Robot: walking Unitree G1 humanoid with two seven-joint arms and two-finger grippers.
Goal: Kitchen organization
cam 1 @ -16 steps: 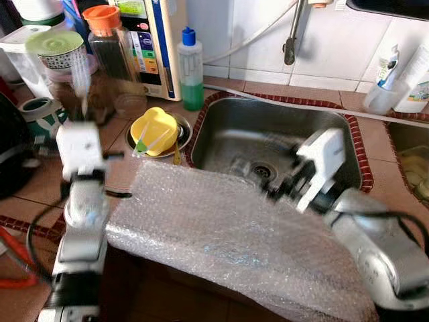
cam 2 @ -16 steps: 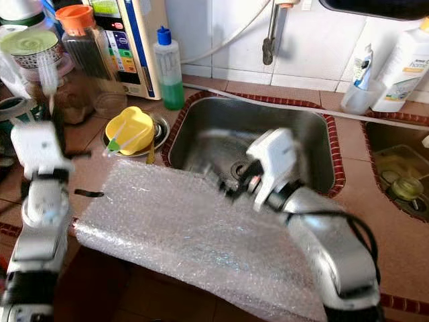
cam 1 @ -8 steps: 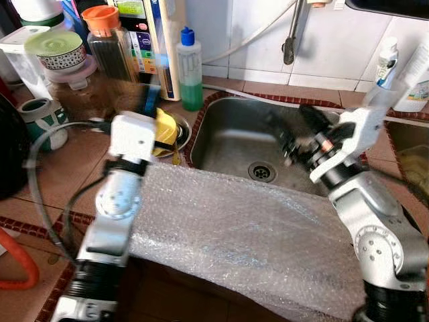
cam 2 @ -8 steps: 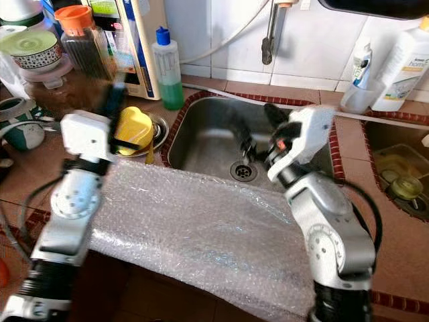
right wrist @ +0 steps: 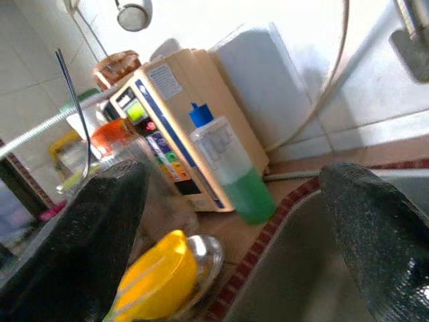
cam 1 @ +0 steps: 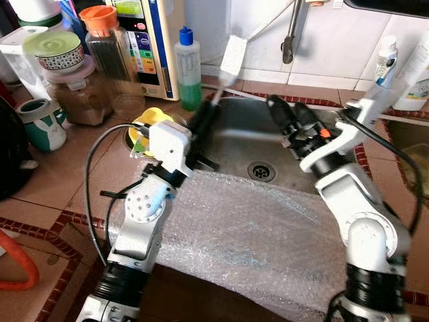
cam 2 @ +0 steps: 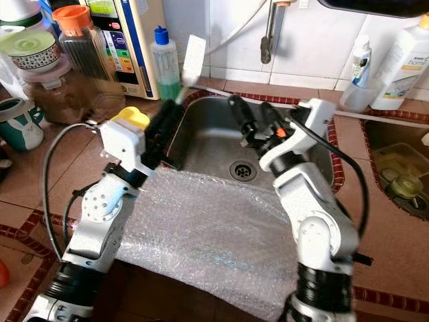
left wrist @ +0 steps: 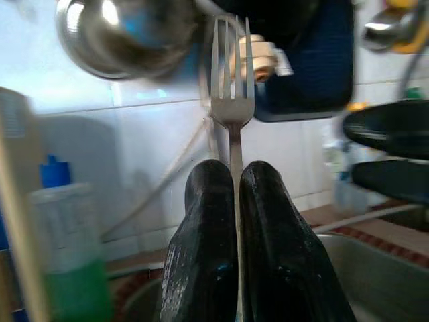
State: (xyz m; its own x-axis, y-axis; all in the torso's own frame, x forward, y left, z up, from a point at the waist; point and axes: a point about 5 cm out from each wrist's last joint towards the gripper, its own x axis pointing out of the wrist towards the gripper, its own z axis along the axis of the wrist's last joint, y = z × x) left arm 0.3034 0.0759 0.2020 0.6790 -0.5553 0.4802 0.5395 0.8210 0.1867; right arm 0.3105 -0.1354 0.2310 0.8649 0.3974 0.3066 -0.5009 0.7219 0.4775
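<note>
The left gripper (left wrist: 233, 194) sits at the centre of the left eye frame, above the left rim of the steel sink (cam 1: 236, 137), its two black fingers pressed together on the handle of a fork (left wrist: 230, 80). The fork points up and away, its tines blurred pale in the upper middle of the head views and sharp in the left wrist view, where it stands against white wall tiles.

The right gripper (cam 1: 289, 119) hangs right of centre over the sink basin, fingers spread wide with nothing between them.

A sheet of bubble wrap (cam 1: 255, 235) covers the counter edge across the lower middle of the frame, in front of the sink.

In the upper left stand a clear bottle of green liquid with a blue cap (cam 1: 190, 67), a beige appliance with coloured buttons and a small green display (cam 1: 151, 43), and an orange-lidded jar (cam 1: 107, 43). The writing on the appliance's panel is too small to read.

A yellow lid-like item (right wrist: 154, 282) rests in a small metal bowl left of the sink. At the far right a white bottle (cam 2: 402, 64) carries print that cannot be made out.
</note>
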